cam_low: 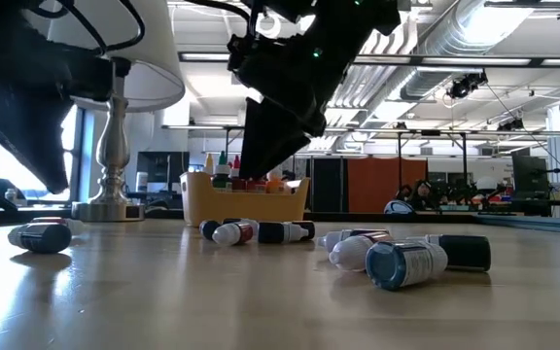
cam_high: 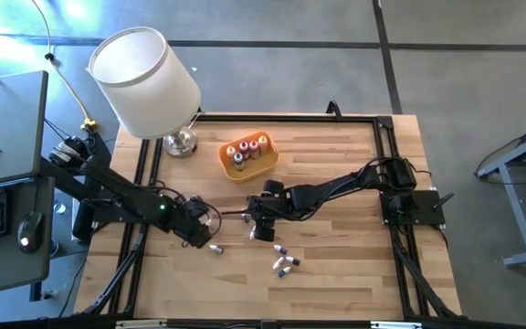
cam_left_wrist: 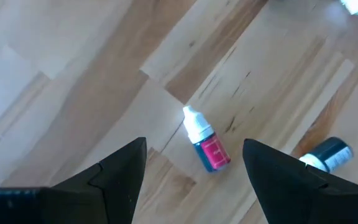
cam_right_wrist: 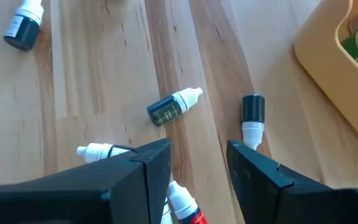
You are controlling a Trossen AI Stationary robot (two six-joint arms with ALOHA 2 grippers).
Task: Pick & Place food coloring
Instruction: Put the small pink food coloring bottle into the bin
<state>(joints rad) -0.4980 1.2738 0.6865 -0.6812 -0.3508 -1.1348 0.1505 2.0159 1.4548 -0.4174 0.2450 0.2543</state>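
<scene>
Right gripper [cam_right_wrist: 197,165], centre frame in the high view, jaws apart, nothing clamped. Loose food coloring bottles [cam_high: 284,263] lie lower-centre; others stand in the tray [cam_high: 249,170]. Left gripper [cam_left_wrist: 194,168] open over 1 red bottle [cam_left_wrist: 206,148]. Advice: straddle 1 bottle squarely before closing.

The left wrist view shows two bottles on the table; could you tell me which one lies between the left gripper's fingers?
The red-labelled bottle with the white tip; the dark one lies outside the fingers.

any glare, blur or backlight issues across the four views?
High view: window glare at top left, lamp shade nearly blown out. Low view: arms backlit into silhouettes, nearest bottle soft. Left wrist: red bottle slightly blurred. Right wrist: tray evenly lit, sharp.
</scene>
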